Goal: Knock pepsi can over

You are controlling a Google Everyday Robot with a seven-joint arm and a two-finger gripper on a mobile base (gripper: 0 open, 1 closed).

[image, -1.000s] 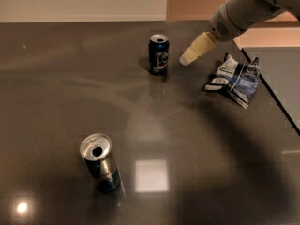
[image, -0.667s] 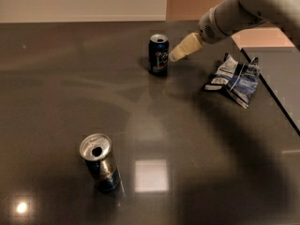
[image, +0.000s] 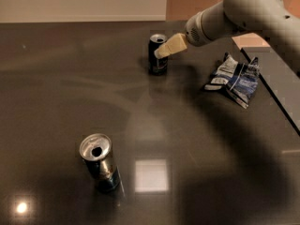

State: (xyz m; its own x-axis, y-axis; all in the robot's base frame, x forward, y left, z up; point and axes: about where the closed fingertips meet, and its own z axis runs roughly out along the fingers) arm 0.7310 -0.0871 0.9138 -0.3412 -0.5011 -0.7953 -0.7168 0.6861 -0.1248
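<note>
Against the upright pepsi can [image: 158,64], the gripper [image: 160,53] presses its closed fingers [image: 172,45].

The single camera view looks down obliquely across the dark tabletop [image: 56,78] from mid range, facing the far wall. The pepsi can [image: 157,65] stands upper centre in frame, with the gripper [image: 161,53] at its upper right side.

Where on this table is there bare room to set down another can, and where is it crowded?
Bare: the left side of the table, and the middle stretch between pepsi can, silver can and snack bag. Crowded: far end, where the hand sits at the pepsi can's top.
</note>
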